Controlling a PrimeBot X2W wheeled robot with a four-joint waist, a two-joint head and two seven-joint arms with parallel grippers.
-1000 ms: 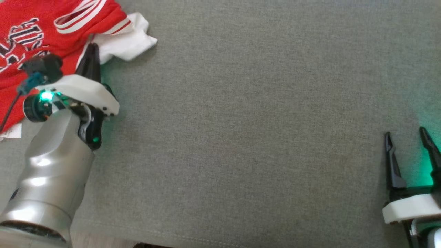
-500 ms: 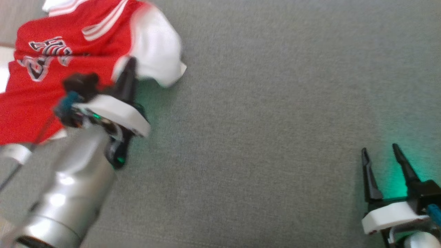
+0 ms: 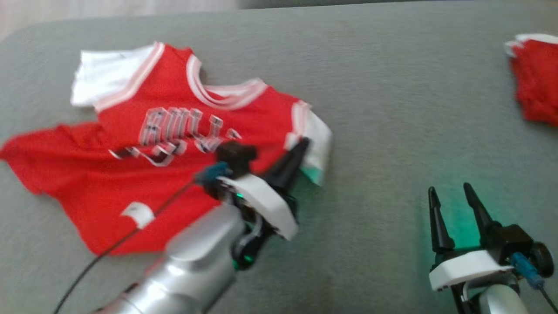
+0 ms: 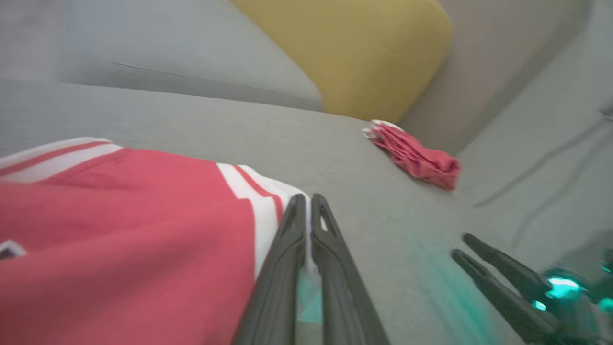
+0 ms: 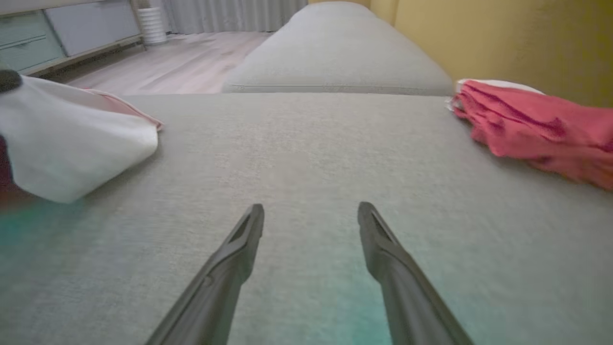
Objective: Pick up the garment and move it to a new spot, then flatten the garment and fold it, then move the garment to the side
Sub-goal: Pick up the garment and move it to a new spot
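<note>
Your left gripper (image 3: pixel 300 148) angled forward, clamped on the white sleeve (image 3: pixel 320 135) of the jersey (image 3: pixel 130 183); your right gripper (image 3: pixel 453 194) hovered with fingers wide; the jersey's lettering was blurred.

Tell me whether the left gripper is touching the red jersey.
Touching. The left wrist view shows the left gripper shut on the white sleeve edge of the red jersey, with fabric pinched between the jaws.

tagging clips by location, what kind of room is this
Probably a home living room: a grey upholstered sofa seat with a yellow cushion behind it, plus wooden floor, drawers and curtains beyond.
</note>
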